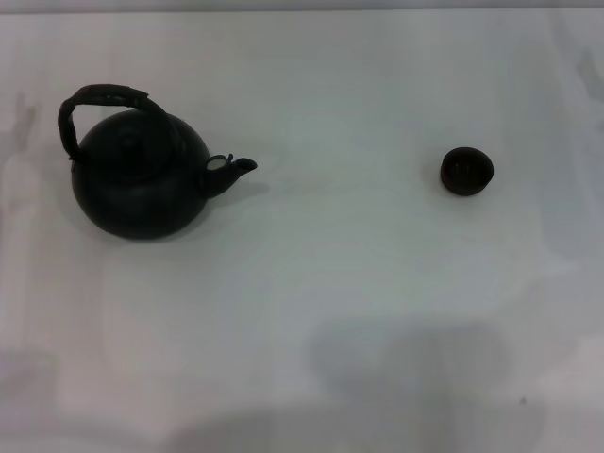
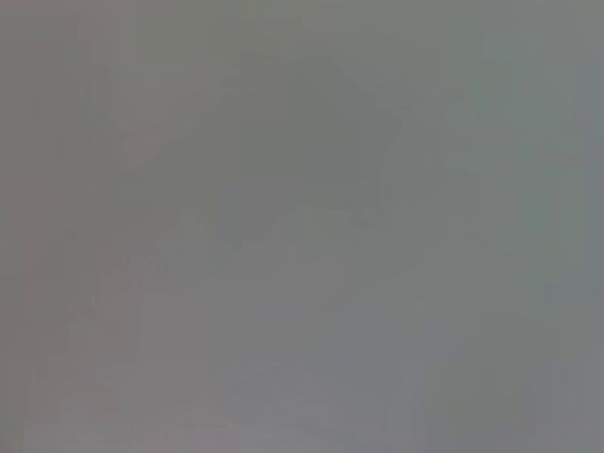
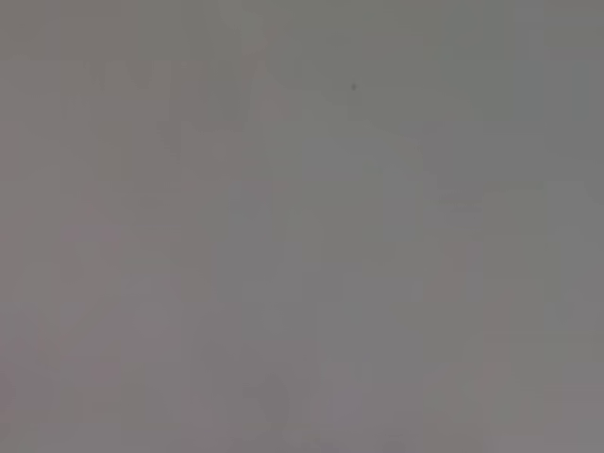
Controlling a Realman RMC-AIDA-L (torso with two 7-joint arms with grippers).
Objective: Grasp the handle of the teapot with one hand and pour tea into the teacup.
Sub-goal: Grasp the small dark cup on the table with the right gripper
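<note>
On the bench's [image 1: 330,311] left sits the teapot [image 1: 142,179], spout facing the teacup [image 1: 466,171] well apart; neither pincer shows, so grip unknown — best come down squarely over the arched handle [image 1: 99,102].

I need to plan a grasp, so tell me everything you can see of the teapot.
The teapot is a round, matte black pot standing upright on the white table, on the robot's left. A lid with a knob sits on top. Its rough, wrapped-looking handle arches over the top. The short spout points toward the teacup, well apart from it. Nothing touches the pot but the table; no gripper is in view.
</note>
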